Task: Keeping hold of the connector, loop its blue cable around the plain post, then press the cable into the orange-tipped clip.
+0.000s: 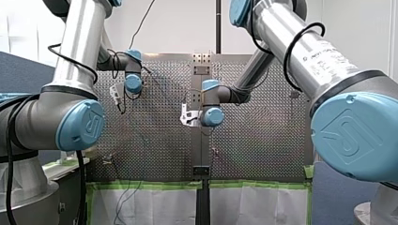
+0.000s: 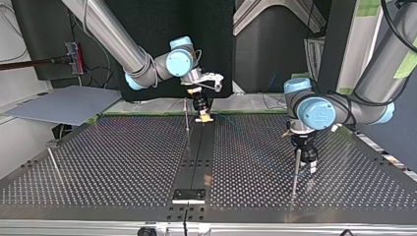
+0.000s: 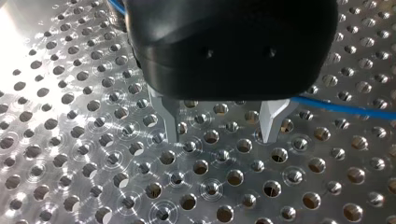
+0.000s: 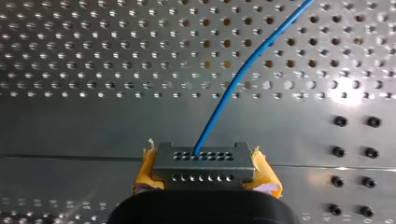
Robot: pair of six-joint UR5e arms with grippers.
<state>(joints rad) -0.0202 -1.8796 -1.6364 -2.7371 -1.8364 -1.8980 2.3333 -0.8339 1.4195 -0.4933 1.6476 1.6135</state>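
Observation:
In the right wrist view a grey connector (image 4: pixel 201 165) with rows of small holes sits between the yellow pads (image 4: pixel 266 179) of my right gripper (image 4: pixel 201 179), which is shut on it. Its blue cable (image 4: pixel 243 74) runs away over the perforated table. In the top view that gripper (image 2: pixel 203 116) hangs low over the dark centre strip at the far edge. My left gripper (image 3: pixel 219 133) stands open just above the table with nothing between its metal fingers (image 3: pixel 167 116). The blue cable (image 3: pixel 345 108) passes beside one finger. In the top view the left gripper (image 2: pixel 308 164) is next to a thin upright post (image 2: pixel 296 172).
A second thin post (image 2: pixel 187 118) stands close beside my right gripper, and a third (image 2: pixel 53 161) rises near the top view's left edge. A black plate (image 2: pixel 189 194) lies on the centre strip near the front. I cannot tell which post has the orange tip.

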